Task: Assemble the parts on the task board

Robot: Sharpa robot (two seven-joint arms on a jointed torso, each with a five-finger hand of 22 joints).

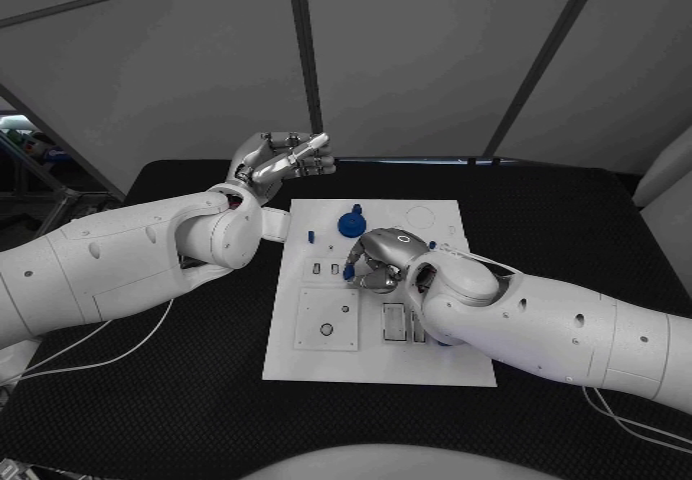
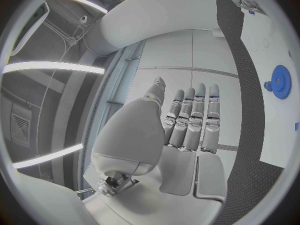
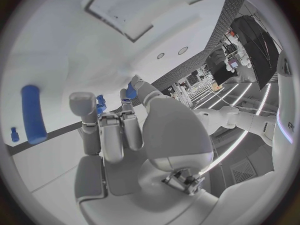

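Two white arms are reaching over a black table toward the white task board lying at its middle. The left hand is hovering above the table just beyond the board's far left corner; in the left wrist view its fingers are lying straight and side by side, gripping nothing. The right hand is hanging low over the middle of the board, its fingers curling downward and pinching a small blue part; the right wrist view is showing that same piece caught between thumb and fingertip. A blue gear is sitting on the board's far portion, just beyond the right hand, and is also appearing at the edge of the left wrist view. A slim blue peg is standing near the board's left edge. A blue cylinder is resting on the board in the right wrist view.
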